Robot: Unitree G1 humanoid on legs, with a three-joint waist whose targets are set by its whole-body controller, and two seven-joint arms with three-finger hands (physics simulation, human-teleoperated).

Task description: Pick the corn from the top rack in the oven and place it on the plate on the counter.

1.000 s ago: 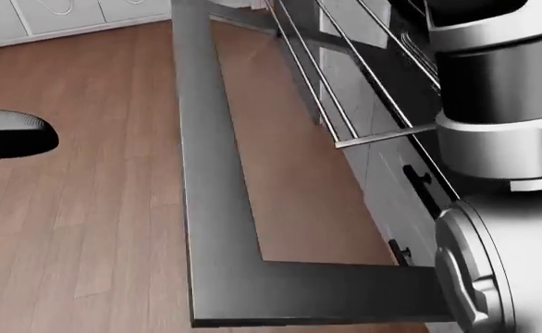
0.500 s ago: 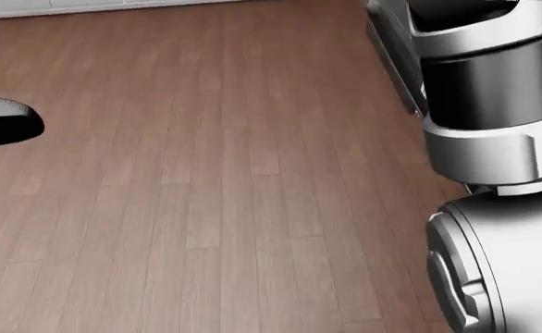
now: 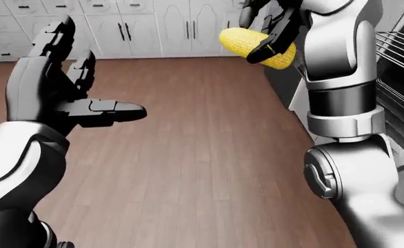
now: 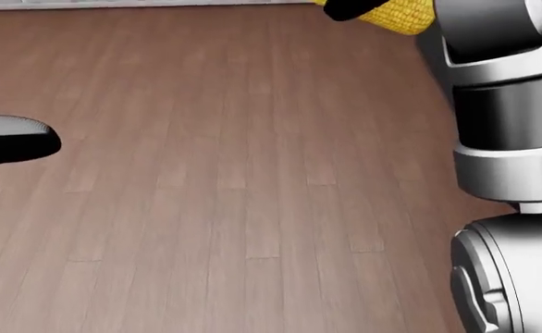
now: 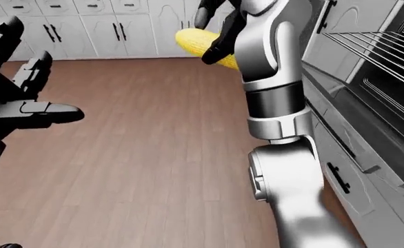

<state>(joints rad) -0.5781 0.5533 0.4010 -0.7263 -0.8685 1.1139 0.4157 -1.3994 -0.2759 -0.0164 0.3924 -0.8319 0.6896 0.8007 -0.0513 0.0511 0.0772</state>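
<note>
My right hand [image 3: 267,28] is shut on the yellow corn [image 3: 250,42] and holds it high, at the top of the left-eye view, over the wooden floor. The corn also shows at the top edge of the head view [image 4: 396,14] and in the right-eye view [image 5: 192,42]. My left hand [image 3: 64,88] is open and empty at the left, fingers spread, palm turned toward the corn. The oven's wire rack [image 5: 378,44] shows at the right of the right-eye view, with the open oven door [image 5: 357,124] below it. No plate or counter top is in view.
White cabinets with dark handles [image 3: 153,26] line the far wall at the top. Brown wood floor [image 3: 195,144] fills the middle. Grey lower cabinets with dark handles [image 5: 340,178] run along the right side beside my right arm.
The camera has turned away from the oven: its door and racks have left the head view, which now shows floor. The corn in my right hand has come into the top edge.
</note>
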